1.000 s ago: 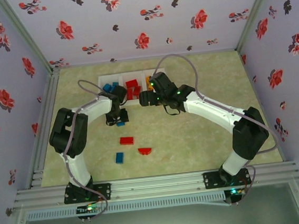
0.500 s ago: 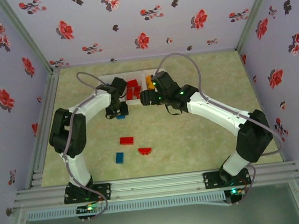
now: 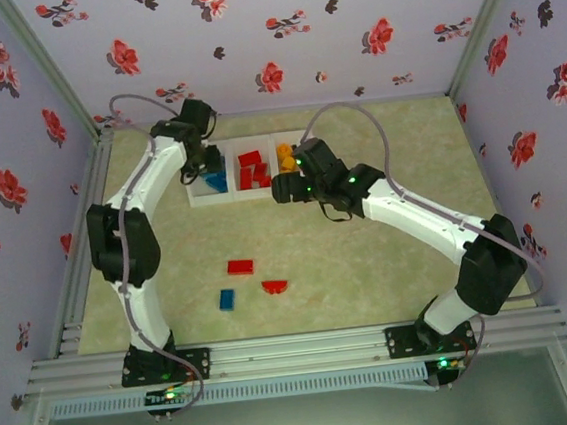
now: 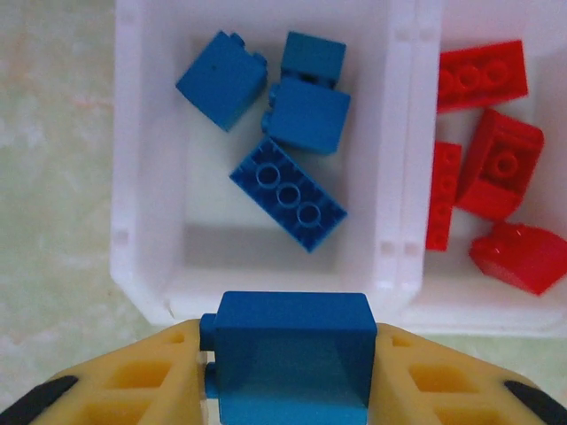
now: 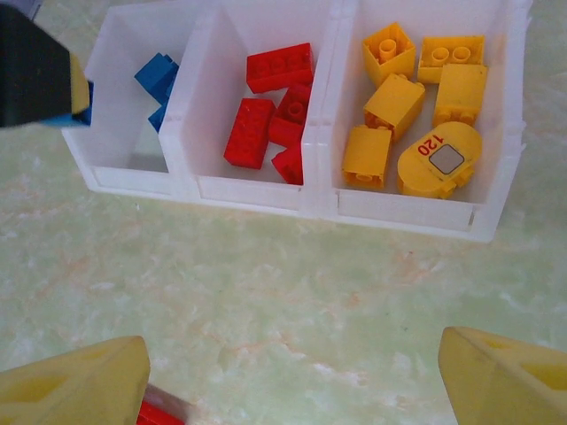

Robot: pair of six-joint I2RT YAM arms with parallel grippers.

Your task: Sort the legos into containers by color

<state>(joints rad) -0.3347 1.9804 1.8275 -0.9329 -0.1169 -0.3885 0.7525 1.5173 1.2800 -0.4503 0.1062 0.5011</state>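
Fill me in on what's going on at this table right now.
Two arms are sorting toy bricks by colour into three white bins. The left gripper is shut on a blue brick at the near rim of the blue bin, where four blue bricks lie. The right gripper hangs open over the table before the bins. Red bricks and yellow bricks occupy the other two bins. A red brick, a small blue brick and a red half-round piece lie loose on the table.

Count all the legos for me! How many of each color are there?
Blue legos: 6, counting the one in the left gripper
Red legos: 6
Yellow legos: 6
Total: 18
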